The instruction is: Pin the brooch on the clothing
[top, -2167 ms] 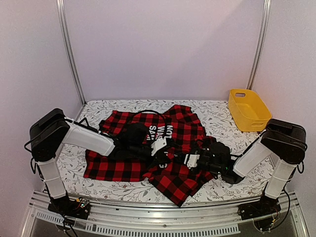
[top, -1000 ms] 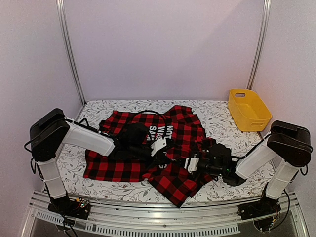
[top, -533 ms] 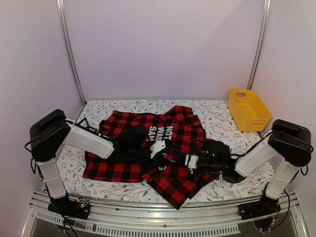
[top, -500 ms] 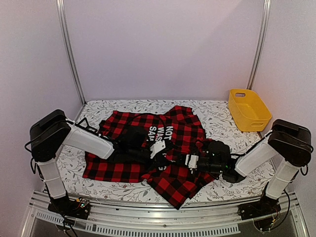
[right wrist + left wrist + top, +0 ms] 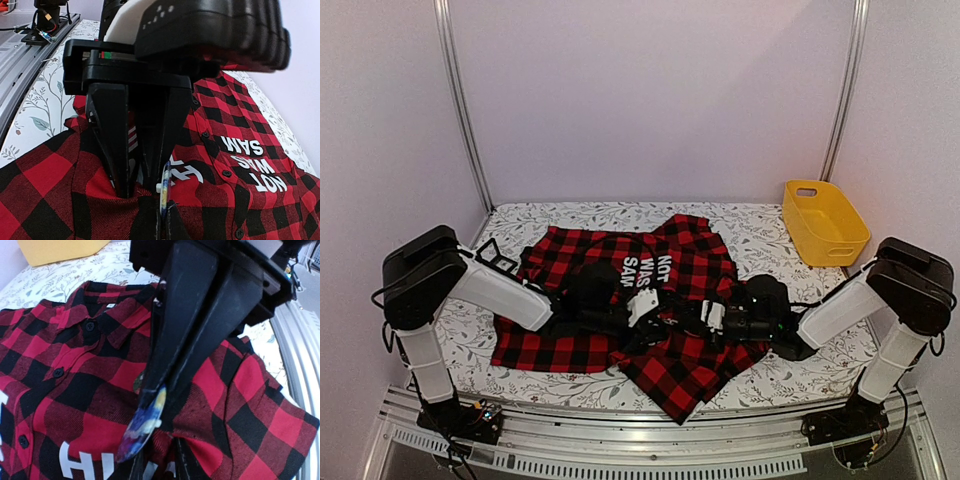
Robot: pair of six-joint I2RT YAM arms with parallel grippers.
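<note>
Your right gripper (image 5: 152, 390) is clamped on the brooch (image 5: 144, 426), holding it edge-on just above the shirt (image 5: 680, 250), which lies rumpled mid-table. At its 9 o'clock, the left gripper (image 5: 131, 187) seems partly open around a raised fold of fabric, though its fingertips are partly hidden. A yellow bin (image 5: 825, 222) sits at the shirt's 2 o'clock.

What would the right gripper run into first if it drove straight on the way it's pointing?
The brooch in the right gripper leads, so it likely meets the raised clothing fold first, with the left gripper right behind. Depth is unclear; the gap looks small.
</note>
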